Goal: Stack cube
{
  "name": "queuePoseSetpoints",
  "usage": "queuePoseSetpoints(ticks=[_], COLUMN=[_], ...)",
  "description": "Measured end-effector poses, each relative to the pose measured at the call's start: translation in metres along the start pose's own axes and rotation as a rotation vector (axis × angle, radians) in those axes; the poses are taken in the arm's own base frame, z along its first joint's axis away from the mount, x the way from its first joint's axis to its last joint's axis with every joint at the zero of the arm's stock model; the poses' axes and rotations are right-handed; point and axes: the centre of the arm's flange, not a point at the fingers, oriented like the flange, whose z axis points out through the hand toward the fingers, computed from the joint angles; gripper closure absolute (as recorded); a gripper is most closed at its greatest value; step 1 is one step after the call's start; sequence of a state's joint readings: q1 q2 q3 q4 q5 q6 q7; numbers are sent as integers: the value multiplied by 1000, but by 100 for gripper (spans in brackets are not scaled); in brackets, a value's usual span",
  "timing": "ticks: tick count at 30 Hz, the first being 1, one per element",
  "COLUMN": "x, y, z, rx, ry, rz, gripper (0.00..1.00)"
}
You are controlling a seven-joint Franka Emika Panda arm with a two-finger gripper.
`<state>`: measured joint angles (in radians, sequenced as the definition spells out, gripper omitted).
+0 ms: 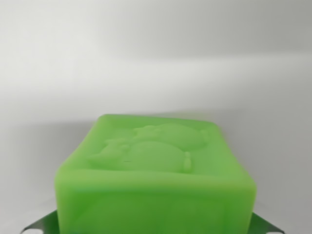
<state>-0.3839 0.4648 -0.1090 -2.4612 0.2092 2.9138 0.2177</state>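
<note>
**Green cube close under the wrist camera**

Surface: a plain pale grey-white desk [156, 63] fills the upper half and both sides of the wrist view. It is out of focus, with a soft darker band across the middle. No edge or corner of it shows, so the cube's place on it cannot be fixed.

Cube: one bright green cube [156, 180] takes up the lower middle of the view, running off the bottom edge. It looks soft-edged and slightly translucent. Its top face carries a raised relief, rounded shapes like a small animal figure, set toward the far side of the face. The near side face is in shade. Whether the cube rests on the desk or hangs above it cannot be told.

Containers: none seen.

Gripper: only two small dark metal tips show, one at the wrist view's left [41, 225] of the cube's lower corner and one at the right [265, 226]. They sit just beside the cube's side faces, one to each flank. Contact is hidden by the cube's edges, so I cannot tell whether the gripper clamps the cube or merely brackets it.
</note>
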Motion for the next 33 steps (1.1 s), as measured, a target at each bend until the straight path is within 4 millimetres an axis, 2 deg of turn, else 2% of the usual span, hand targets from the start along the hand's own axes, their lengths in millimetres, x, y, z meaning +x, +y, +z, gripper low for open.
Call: queuePoseSetpoints(ticks=[17, 33], x=[0, 1], y=[0, 0], z=[-2, -32], rx=[0, 4], ry=[0, 3], rz=[0, 0], gripper=[100, 100])
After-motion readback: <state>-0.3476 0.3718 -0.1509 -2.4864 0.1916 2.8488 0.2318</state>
